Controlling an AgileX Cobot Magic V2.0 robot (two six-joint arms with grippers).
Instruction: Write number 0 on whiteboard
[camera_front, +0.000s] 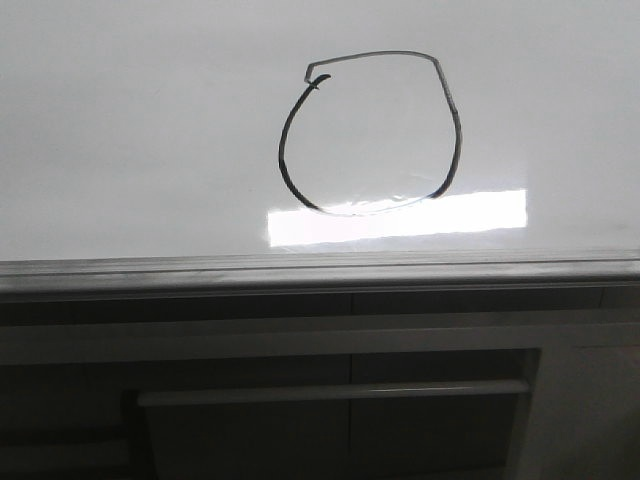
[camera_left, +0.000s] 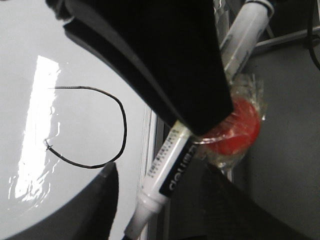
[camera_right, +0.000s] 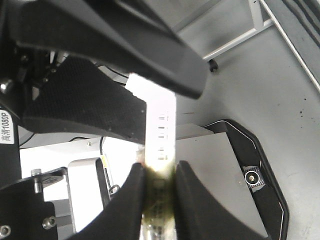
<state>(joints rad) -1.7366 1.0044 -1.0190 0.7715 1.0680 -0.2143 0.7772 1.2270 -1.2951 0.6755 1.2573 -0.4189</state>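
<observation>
Left jaws around marker (camera_left: 167, 170), beside red wrapped ball (camera_left: 240, 127).

— Whiteboard (camera_front: 120, 130): large, glossy, plain white, filling the far upper part of the front view, grey metal rail along its near edge.

— And the number 0 (camera_front: 283, 150)?

— Drawn right of centre on that board. Thin black loop, roundish, flattened angular top, small tick at upper left. Closed, darker on the left side, fainter across the top. Bottom just touching a bright glare strip.
</observation>
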